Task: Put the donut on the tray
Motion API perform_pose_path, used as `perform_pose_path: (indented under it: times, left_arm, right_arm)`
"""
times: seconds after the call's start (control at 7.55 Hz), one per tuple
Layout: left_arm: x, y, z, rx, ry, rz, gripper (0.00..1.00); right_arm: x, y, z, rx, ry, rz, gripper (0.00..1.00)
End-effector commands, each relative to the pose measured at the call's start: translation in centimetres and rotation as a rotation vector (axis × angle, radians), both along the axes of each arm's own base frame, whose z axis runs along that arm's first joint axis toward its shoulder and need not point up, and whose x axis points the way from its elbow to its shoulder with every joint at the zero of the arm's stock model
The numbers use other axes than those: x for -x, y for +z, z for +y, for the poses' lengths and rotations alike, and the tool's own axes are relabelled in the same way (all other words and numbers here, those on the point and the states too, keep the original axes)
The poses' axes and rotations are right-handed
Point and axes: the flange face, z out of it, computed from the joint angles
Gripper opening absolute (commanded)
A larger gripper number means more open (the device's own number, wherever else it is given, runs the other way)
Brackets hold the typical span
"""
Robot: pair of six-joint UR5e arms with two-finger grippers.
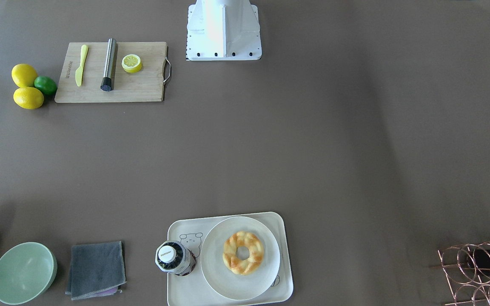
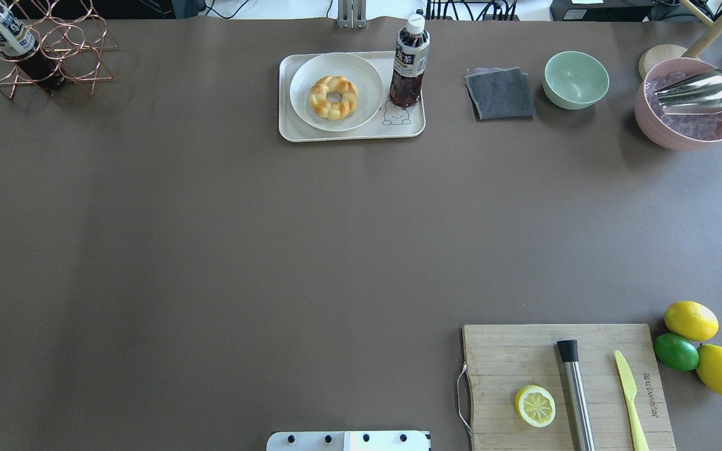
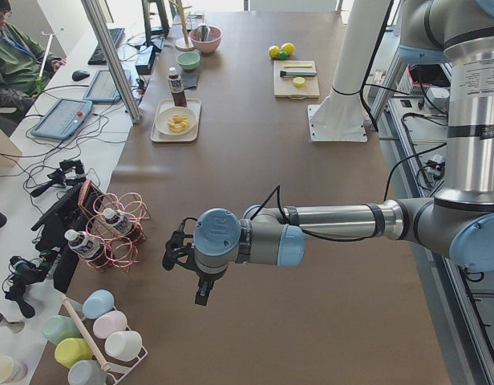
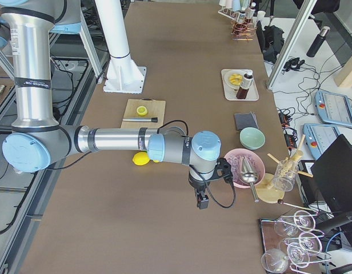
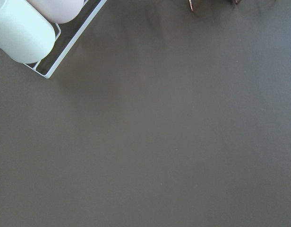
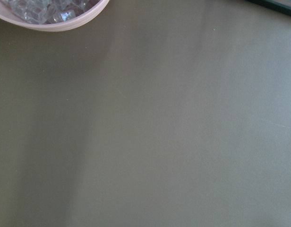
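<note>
The donut (image 1: 243, 252), a golden braided ring, lies on a round off-white plate (image 1: 228, 280) that sits on the cream-white tray (image 1: 177, 293) with the bear drawing. It also shows in the overhead view (image 2: 333, 97) on the tray (image 2: 348, 134). No gripper shows in the front or overhead views. My left gripper (image 3: 183, 261) shows only in the exterior left view, far from the tray, near the wire rack. My right gripper (image 4: 202, 200) shows only in the exterior right view, beside the pink bowl. I cannot tell whether either is open or shut.
A dark tea bottle (image 2: 408, 62) stands on the tray beside the plate. A grey cloth (image 2: 500, 94), green bowl (image 2: 576, 79) and pink ice bowl (image 2: 690, 128) lie along the far edge. A cutting board (image 2: 524, 357) with lemon half, muddler and knife is near right. A copper rack (image 2: 41, 56) is far left.
</note>
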Motion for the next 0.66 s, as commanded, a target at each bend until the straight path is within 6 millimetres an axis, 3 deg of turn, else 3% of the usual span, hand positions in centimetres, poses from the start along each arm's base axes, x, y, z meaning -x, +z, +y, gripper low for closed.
perform_pose_path:
  times: [0.0, 0.13, 0.26, 0.53]
  left_arm:
    - [2.5, -1.6, 0.2, -0.06, -0.041, -0.013, 0.98]
    - [2.6, -1.3, -0.2, -0.067, -0.045, -0.018, 0.98]
    - [2.5, 1.3, -0.3, -0.015, -0.045, -0.005, 0.98]
    - [2.1, 3.3, 1.4, 0.012, -0.044, -0.029, 0.98]
  right_arm:
    - [0.0, 0.0, 0.0, -0.002, 0.0, 0.004, 1.0]
    - [0.0, 0.0, 0.0, -0.001, 0.0, 0.004, 1.0]
    - [0.0, 0.0, 0.0, -0.002, 0.0, 0.005, 1.0]
    - [0.0, 0.0, 0.0, -0.001, 0.0, 0.005, 1.0]
